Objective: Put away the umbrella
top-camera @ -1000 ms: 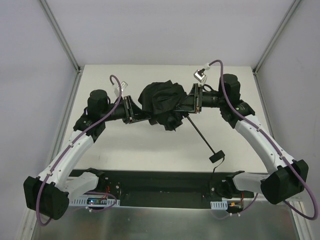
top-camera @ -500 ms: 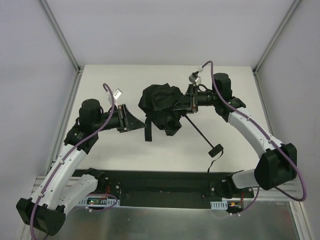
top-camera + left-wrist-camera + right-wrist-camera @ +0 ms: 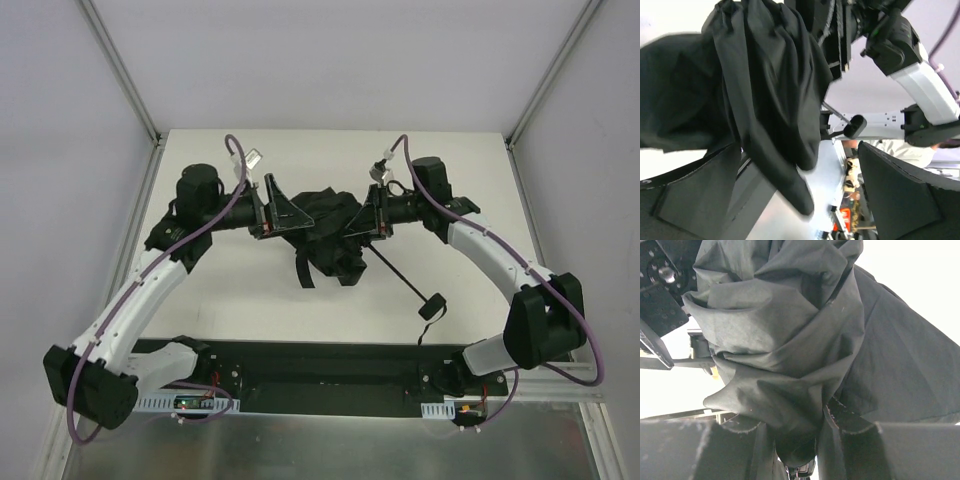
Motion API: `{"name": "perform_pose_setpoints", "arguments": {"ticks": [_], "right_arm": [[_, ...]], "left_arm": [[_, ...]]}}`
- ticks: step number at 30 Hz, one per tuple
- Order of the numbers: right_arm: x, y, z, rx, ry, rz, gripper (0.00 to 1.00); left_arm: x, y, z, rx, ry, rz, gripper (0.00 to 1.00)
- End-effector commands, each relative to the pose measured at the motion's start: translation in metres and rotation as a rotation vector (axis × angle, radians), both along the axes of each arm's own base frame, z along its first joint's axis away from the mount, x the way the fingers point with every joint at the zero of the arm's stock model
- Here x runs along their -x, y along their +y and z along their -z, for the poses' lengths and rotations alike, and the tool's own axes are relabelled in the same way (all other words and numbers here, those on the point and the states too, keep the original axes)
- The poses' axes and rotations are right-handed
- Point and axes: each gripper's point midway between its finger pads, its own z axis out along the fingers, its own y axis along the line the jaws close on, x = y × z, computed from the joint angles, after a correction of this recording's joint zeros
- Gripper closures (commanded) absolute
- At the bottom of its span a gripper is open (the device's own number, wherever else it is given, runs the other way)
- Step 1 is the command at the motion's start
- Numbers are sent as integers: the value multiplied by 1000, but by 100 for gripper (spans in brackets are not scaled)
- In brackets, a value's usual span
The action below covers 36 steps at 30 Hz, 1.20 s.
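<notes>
Umbrella (image 3: 325, 235): a crumpled black bundle over the middle of the table (image 3: 300, 150), hanging between the two pincers. A strap (image 3: 300, 268) dangles from its left side.
Right pincer (image 3: 364, 218): narrow, closed on the bunched cloth at the bundle's right side. The wrist view shows folds pinched between its fingers (image 3: 730, 450).
Left pincer (image 3: 288, 212): wide, holding nothing. Its fingers (image 3: 695, 200) stand far apart with the cloth just ahead and between them.
Long axis: the shaft (image 3: 400, 275) runs from the bundle slantwise toward the near right and ends in the handle (image 3: 432, 306). Whether the handle rests on the table cannot be told.
Which way it lies: the cloth is straight in front of the left pincer, to its right, while the shaft and handle lie on the right arm's side.
Nearer arm: the left is placed for the loose cloth — the right alone carries the load.
Likely step: gathering the canopy, probably with a fresh left grasp.
Risk: slack folds may slip out of a partial pinch.
</notes>
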Motion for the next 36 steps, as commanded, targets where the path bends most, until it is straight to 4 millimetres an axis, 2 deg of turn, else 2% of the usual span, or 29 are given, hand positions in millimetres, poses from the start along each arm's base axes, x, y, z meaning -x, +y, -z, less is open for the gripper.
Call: {"name": "perform_pose_setpoints", "arguments": {"ticks": [1,2,4,6,7,8,9,10,12,13,14,15,16,19,22,25,28,31,34,36], "right_arm": [[9,8,3,4,-88,-66,100],[8,12,8,17,-99,-69,100],[3,21,24,65,-130,-61,100],[-6,27,48,146,-192,-34,100],[-15,26,64,205,-223,0,100],[-20,26,77,245,-259,11,96],[-28,24,93,290,-279,38,87],[-35,22,105,321,-290,58,76],[-45,19,124,371,-297,81,61],[-47,10,138,444,-300,96,53],[-47,0,148,496,-306,108,49],[-44,-10,155,540,-319,118,40],[-39,-21,158,578,-331,137,35],[-13,-44,161,603,-351,136,10],[12,-48,150,604,-460,121,6],[21,-36,142,583,-558,190,5],[27,-22,158,615,-589,227,4],[12,-12,171,764,-608,289,3],[-10,-24,187,1012,-588,394,5],[-19,-28,192,1087,-599,419,10]], "left_arm": [[-17,-28,-16,56,5,74,4],[-23,-36,-14,59,49,93,19],[-33,-49,-7,51,96,124,64],[-47,-53,7,23,118,80,100],[-56,-53,15,9,124,46,100],[-61,-53,24,-8,137,23,100],[-66,-53,33,-17,166,0,100],[-70,-54,39,-18,197,-14,100],[-79,-55,51,-24,237,-48,100],[-83,-56,56,-28,257,-69,100],[-87,-56,60,-32,268,-85,100],[-91,-56,63,-35,281,-103,100],[-96,-58,66,-37,299,-114,100],[-109,-63,66,-26,332,-134,100],[-118,-71,63,-15,352,-137,100],[-125,-79,60,4,397,-148,100],[-132,-90,60,11,422,-141,100],[-135,-98,64,6,453,-119,100],[-133,-97,64,-9,468,-117,100],[-129,-93,61,-20,467,-123,100]]}}
